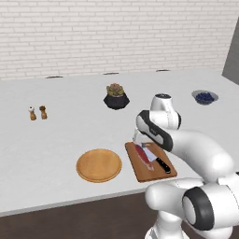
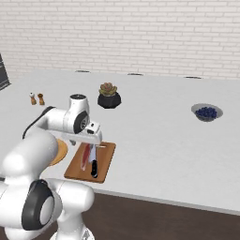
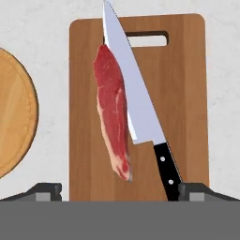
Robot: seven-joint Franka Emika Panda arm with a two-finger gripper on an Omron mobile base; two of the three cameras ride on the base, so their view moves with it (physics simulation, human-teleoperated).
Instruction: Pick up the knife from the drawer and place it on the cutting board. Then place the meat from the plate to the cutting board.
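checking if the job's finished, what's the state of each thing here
knife: lying on the cutting board, tip past its far edge
meat: on the board, against the blade
cutting board: flat on counter
plate: bare
pincer: open above the board, holding nothing

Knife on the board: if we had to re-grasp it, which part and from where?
Take the knife by its black handle, from straight above, jaws across the handle's width. It lies flat on the cutting board, and the meat lies against the blade's edge, so the handle end nearest the open gripper is free.
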